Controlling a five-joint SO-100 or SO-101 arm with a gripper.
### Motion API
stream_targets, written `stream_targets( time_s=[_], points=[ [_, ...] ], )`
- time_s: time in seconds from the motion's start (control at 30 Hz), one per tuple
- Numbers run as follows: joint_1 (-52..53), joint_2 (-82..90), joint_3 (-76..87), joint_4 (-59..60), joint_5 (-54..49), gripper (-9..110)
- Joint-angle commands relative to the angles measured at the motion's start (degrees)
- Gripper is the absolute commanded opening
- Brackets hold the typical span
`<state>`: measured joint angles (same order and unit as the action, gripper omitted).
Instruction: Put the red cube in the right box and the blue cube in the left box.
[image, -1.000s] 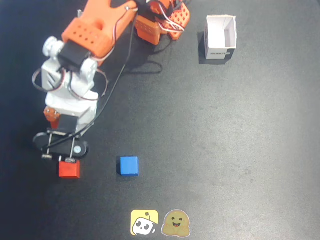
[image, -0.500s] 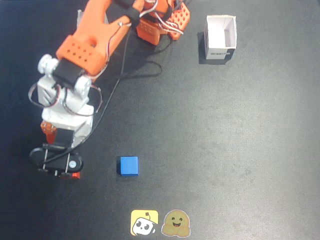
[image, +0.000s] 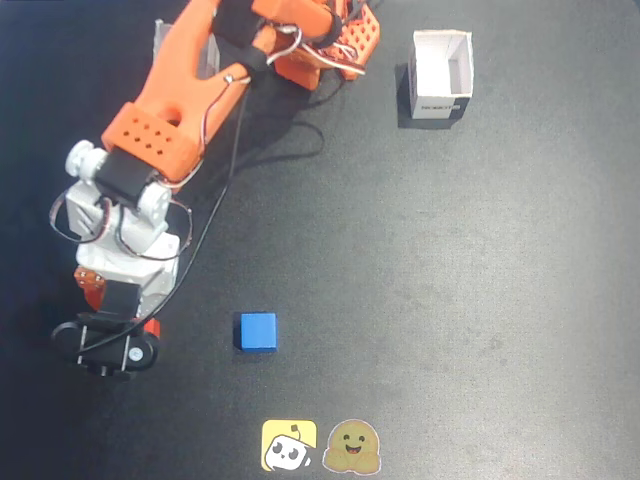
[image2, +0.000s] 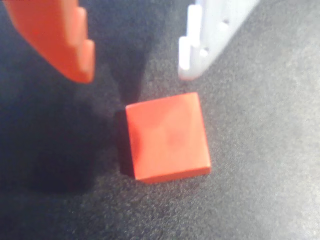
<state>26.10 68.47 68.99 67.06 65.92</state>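
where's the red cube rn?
In the wrist view, the red cube sits on the dark table, just below the open jaws, untouched. The arm partly hides it in the fixed view.

Probably a hobbyist robotics bench: dark speckled mat (image: 450, 300), printed orange arm (image: 170, 100), emoji stickers (image: 320, 446) at bottom centre.

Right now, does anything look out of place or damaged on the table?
Nothing stands out. The red cube lies flat under the open gripper, the blue cube sits intact, and the one box in clear view stands upright.

The fixed view looks straight down on the whole worktop (image: 450, 300); the wrist view hangs close above it.
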Motion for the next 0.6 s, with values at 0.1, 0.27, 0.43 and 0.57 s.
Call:
stream_targets(
  time_s=[0.1, 0.27, 0.43, 0.57],
  points=[
    [-1.2, -0.4, -4.2, -0.4, 1.0, 14],
    [-3.5, -1.3, -4.4, -1.8, -0.4, 15],
    [-4.9, -2.3, -5.0, -1.8, -1.0, 16],
    [-4.7, -3.4, -5.3, -2.5, -1.6, 19]
  ],
)
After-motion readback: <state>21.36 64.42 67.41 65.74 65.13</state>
